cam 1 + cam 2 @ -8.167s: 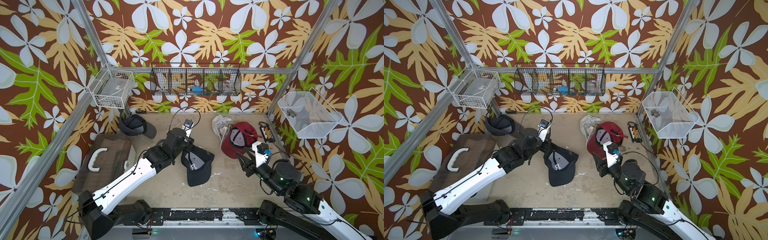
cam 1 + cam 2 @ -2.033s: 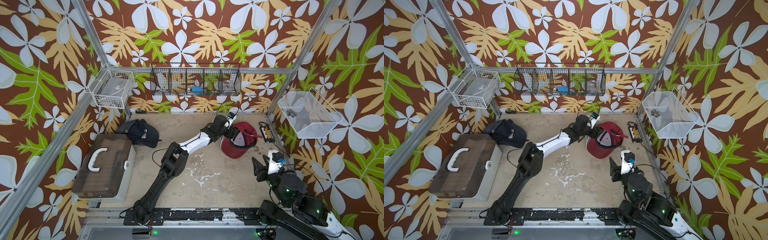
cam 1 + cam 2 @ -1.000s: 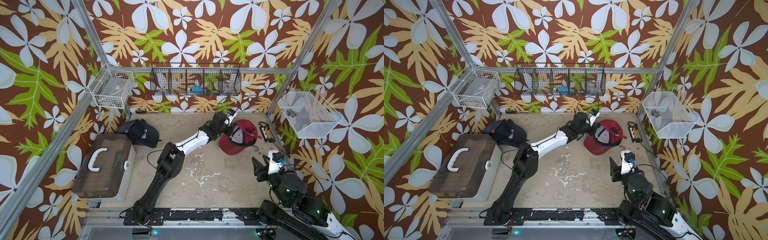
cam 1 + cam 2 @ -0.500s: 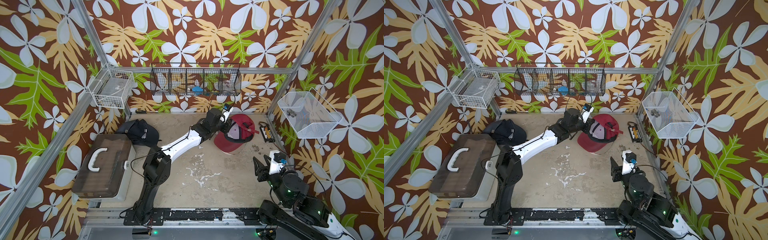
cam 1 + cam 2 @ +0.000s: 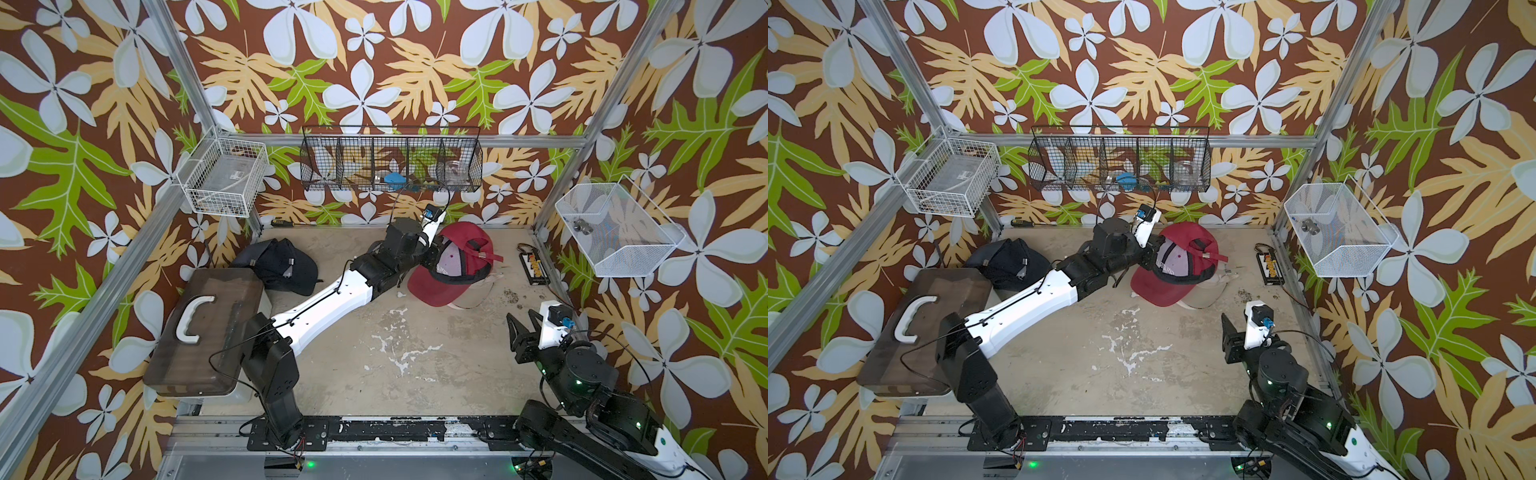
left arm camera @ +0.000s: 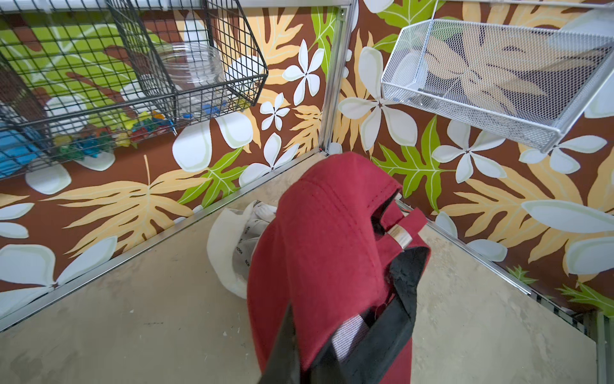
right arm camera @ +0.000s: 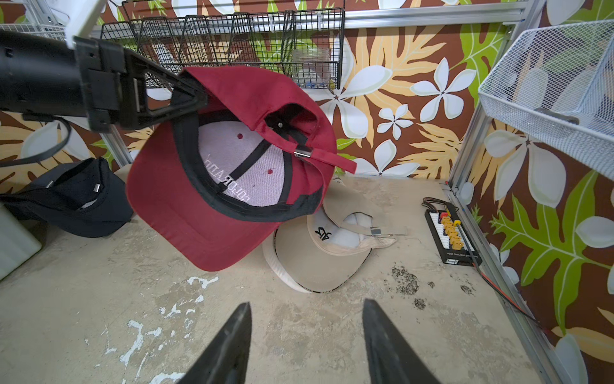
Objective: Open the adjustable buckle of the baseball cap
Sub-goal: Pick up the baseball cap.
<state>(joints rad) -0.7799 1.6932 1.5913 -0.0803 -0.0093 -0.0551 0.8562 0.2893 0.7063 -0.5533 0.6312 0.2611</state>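
Concrete floor (image 7: 99, 316) below. L gripper (image 7: 194, 96) clamped on red baseball cap (image 7: 199, 232) rim, held off floor; metal buckle (image 7: 303, 152) faces R gripper (image 7: 305, 342) (parted, empty, well apart), prob. for strap access.

Four caps (red (image 5: 432, 286), beige (image 7: 319, 262), two black (image 5: 257, 259) (image 5: 301, 272)), three wire baskets (image 5: 224, 178) (image 5: 390, 162) (image 5: 615, 232), one handled box (image 5: 216, 353)

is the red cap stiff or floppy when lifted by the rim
Probably floppy: the red cap hangs from the left gripper with its crown folded over. The brim keeps its curve, so likely stiffer. Seems light: one pinch holds it.
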